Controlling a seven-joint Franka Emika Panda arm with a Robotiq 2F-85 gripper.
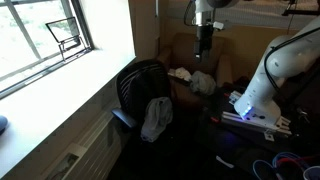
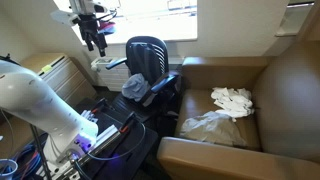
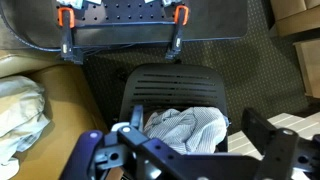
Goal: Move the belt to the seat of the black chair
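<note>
Wrist view, left: brown leather couch with white crumpled cloth on it. Centre: black mesh office chair, grey crumpled cloth lying on seat. Cannot make out belt in any view. Robotiq gripper above chair, fingers spread wide, holding nothing.

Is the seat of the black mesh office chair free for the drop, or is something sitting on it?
Not free: a crumpled grey cloth lies on the seat of the black mesh chair, covering much of it. The gripper hangs open well above. I cannot make out a belt.
</note>
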